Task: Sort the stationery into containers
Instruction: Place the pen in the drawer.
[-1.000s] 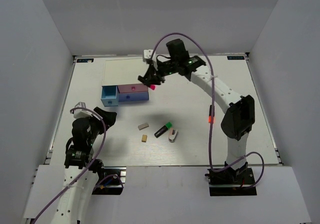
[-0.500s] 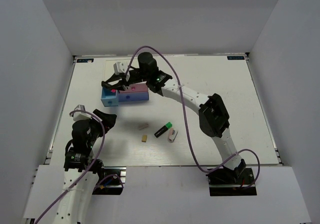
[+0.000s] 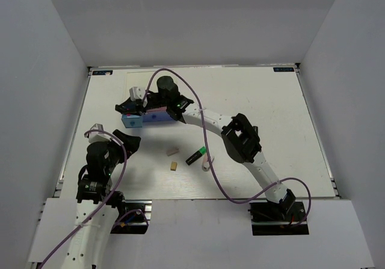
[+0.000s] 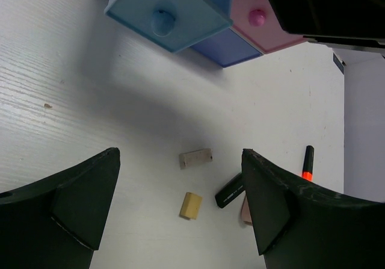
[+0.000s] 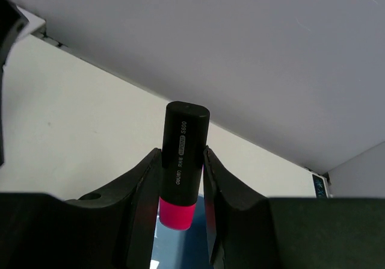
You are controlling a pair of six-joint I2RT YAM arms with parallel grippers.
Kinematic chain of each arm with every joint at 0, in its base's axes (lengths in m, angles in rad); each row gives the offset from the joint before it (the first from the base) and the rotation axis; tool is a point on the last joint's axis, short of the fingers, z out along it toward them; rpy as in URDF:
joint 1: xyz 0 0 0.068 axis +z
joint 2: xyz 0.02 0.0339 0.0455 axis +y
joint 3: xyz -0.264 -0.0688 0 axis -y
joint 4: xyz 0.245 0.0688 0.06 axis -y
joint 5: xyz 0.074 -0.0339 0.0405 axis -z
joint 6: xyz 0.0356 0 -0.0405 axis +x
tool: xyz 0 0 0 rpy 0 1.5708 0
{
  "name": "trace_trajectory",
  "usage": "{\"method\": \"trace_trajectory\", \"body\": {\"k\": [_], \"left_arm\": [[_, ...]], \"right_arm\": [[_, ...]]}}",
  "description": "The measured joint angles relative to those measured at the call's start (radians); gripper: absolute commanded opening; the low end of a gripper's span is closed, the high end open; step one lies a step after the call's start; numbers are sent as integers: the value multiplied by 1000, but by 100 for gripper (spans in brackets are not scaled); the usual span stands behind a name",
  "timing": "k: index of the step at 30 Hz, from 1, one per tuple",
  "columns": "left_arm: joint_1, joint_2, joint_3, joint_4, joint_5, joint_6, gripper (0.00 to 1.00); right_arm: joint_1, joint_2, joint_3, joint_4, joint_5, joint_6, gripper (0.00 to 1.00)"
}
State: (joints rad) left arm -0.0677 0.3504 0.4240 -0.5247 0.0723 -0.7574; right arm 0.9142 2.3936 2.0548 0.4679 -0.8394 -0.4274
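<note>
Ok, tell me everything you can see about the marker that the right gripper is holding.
The marker is short, with a glossy black, plastic-looking barrel, white print down its side, a rounded black end and a pink-red end. The right gripper pinches it between both fingers, near the pink-red end, with the black end sticking out past them. Nothing else touches it. In the top view the gripper hangs over the left end of the drawer box.

The drawer box (image 3: 157, 117) is overhung by the right arm (image 3: 207, 122). Bare table (image 3: 277, 118) is seen on the right; small stationery (image 3: 195, 157) is scattered mid-front.
</note>
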Motion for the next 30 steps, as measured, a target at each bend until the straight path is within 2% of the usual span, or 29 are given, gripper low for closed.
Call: {"method": "trace_trajectory", "body": {"k": [6, 10, 13, 18, 27, 28, 30], "left_arm": [[0, 15, 2, 0, 5, 20, 92], [0, 15, 3, 1, 7, 26, 94], [0, 15, 8, 1, 12, 28, 94], [0, 19, 11, 13, 25, 35, 92], [0, 13, 11, 19, 43, 39, 91], [0, 8, 12, 16, 43, 39, 91], [0, 0, 21, 1, 40, 39, 84]], "right_arm": [[-7, 5, 0, -17, 27, -101, 56], [-11, 4, -8, -23, 54, -163, 65], [-17, -11, -56, -21, 63, -200, 65], [-25, -99, -215, -9, 67, -220, 58], [-64, -308, -361, 82, 83, -150, 54], [-70, -329, -372, 95, 89, -136, 53], [-79, -365, -400, 116, 104, -111, 45]]}}
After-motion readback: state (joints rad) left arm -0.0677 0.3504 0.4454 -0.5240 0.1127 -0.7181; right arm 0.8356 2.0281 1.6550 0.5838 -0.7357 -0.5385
